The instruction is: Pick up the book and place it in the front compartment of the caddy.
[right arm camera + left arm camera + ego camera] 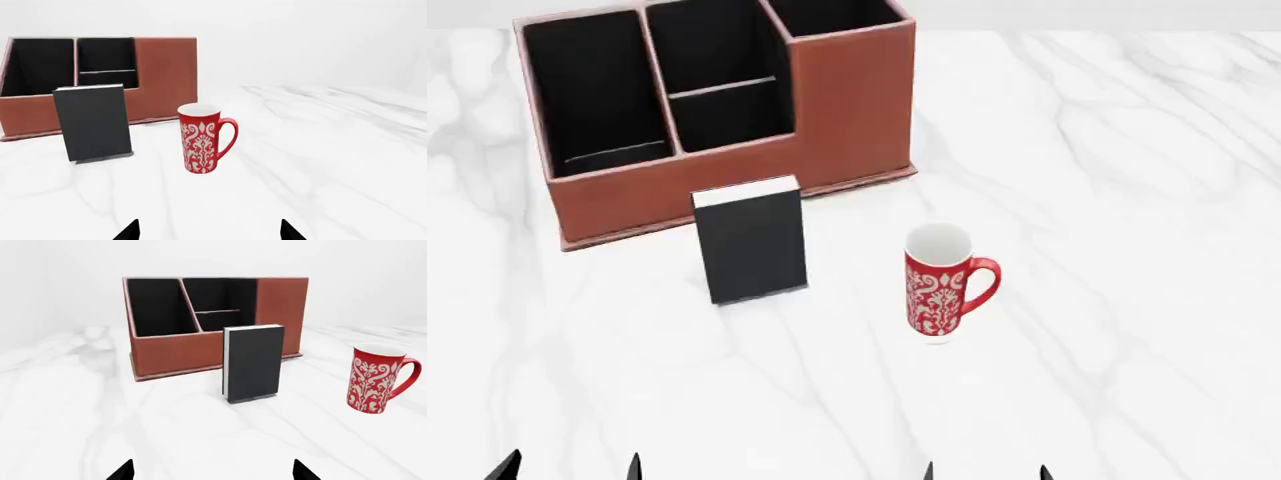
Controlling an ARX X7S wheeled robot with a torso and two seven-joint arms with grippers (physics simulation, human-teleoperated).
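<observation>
The black book stands upright on the white marble table, just in front of the reddish-brown caddy. It also shows in the left wrist view and the right wrist view. The caddy has black-lined compartments; its low front wall faces me. My left gripper is open and empty at the near table edge, well short of the book. My right gripper is open and empty, near the front edge, short of the mug. Only the fingertips show in the wrist views.
A red-and-white patterned mug stands upright to the right of the book, handle to the right; it shows in the left wrist view and right wrist view. The marble table stretches wide to the right.
</observation>
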